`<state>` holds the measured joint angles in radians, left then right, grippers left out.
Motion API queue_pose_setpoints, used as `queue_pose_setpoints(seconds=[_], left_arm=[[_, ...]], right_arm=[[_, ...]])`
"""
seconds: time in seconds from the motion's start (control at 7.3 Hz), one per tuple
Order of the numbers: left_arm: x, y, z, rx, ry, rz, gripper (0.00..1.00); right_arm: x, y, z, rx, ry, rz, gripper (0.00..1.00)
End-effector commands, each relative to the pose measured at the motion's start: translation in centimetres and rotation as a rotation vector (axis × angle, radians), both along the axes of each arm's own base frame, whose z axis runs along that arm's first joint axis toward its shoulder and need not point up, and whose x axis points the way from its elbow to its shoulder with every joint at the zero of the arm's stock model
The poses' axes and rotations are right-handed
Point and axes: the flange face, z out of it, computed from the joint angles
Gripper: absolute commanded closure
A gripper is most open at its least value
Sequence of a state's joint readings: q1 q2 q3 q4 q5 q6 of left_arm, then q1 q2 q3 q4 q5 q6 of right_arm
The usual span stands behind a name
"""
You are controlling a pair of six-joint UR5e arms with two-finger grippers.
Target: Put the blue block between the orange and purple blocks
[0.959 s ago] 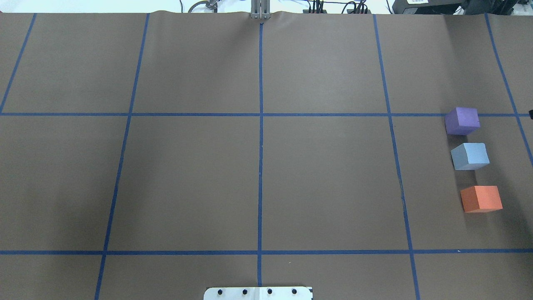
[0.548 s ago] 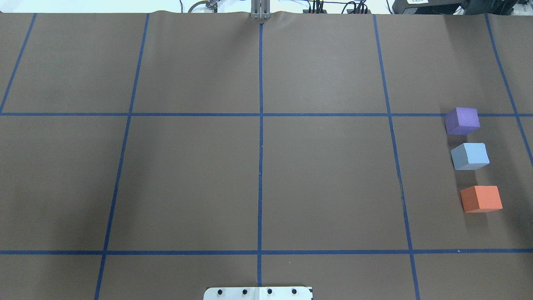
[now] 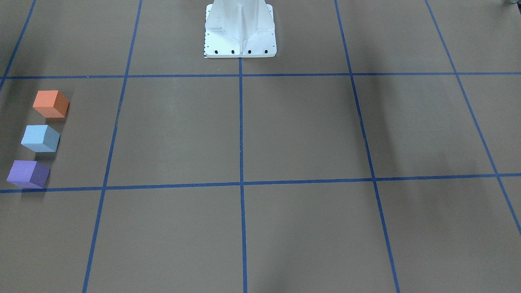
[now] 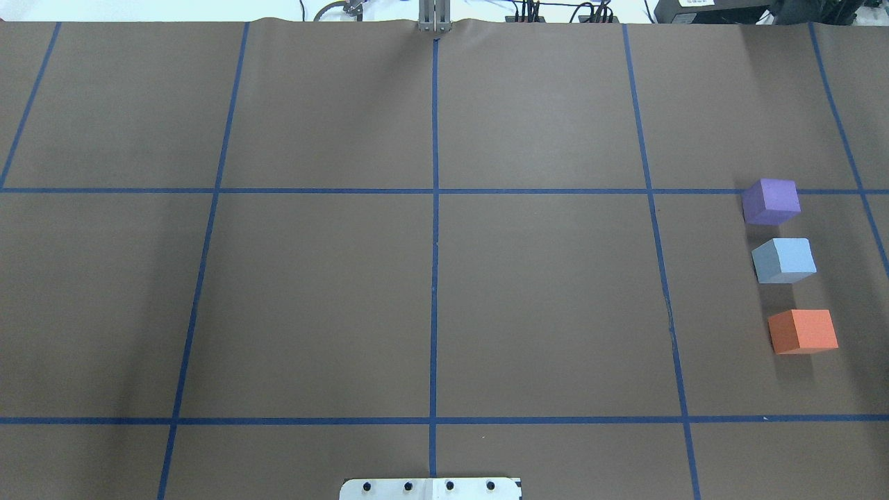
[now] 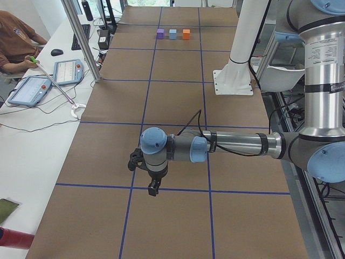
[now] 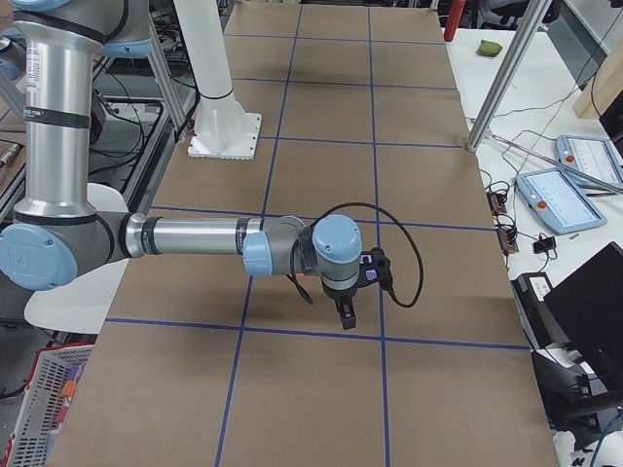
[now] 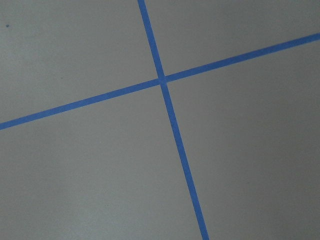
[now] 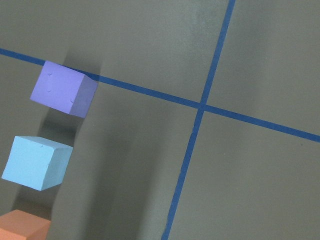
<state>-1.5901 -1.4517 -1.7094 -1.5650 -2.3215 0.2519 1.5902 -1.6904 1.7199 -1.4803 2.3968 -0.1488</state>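
Observation:
The blue block [image 4: 785, 260] sits on the brown table between the purple block [image 4: 771, 201] and the orange block [image 4: 803, 331], in a row at the right, with small gaps between them. The front view shows them at its left: orange [image 3: 51, 103], blue [image 3: 40, 138], purple [image 3: 28, 173]. The right wrist view shows purple [image 8: 64, 89], blue [image 8: 36, 162] and a corner of orange [image 8: 22, 227]. My left gripper [image 5: 153, 190] hangs over a tape crossing far from the blocks. My right gripper [image 6: 346, 319] hovers beside the row. I cannot tell if either is open or shut.
The white robot base [image 3: 240, 32] stands at the table's near middle edge. Blue tape lines [image 4: 435, 243] grid the table. A side bench with tablets [image 5: 67, 71], a metal post [image 5: 81, 40] and a seated operator [image 5: 16, 43] runs along the far edge.
A small dark tip at the overhead view's right edge, level with the purple block, has left the view. The three blocks have not moved.

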Motion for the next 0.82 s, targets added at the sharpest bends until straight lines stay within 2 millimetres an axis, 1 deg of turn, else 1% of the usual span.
queue_pose_setpoints(seconds=[0.0, 0.14, 0.27, 0.41, 0.55, 0.68], left_arm=[[-1.7, 0.5, 0.1, -0.002, -0.005, -0.038, 0.0], [-1.7, 0.5, 0.2, -0.005, -0.011, -0.039, 0.0], [-1.7, 0.5, 0.2, -0.005, -0.011, -0.039, 0.0], [-1.7, 0.5, 0.2, -0.005, -0.011, -0.041, 0.0], [-1.7, 0.5, 0.2, -0.006, -0.011, -0.042, 0.0], [-1.7, 0.4, 0.1, -0.007, -0.011, -0.043, 0.0]], right_arm=[[0.0, 1.1, 2.4, -0.079, -0.004, 0.034, 0.0], [0.0, 0.7, 1.6, -0.063, 0.0, 0.036, 0.0], [0.1, 0.3, -0.4, -0.047, 0.001, 0.044, 0.0], [0.1, 0.5, -2.5, -0.077, -0.003, 0.07, 0.0], [0.1, 0.6, -3.3, -0.085, -0.004, 0.077, 0.0], [0.0, 0.7, -3.3, -0.088, -0.007, 0.076, 0.0]])
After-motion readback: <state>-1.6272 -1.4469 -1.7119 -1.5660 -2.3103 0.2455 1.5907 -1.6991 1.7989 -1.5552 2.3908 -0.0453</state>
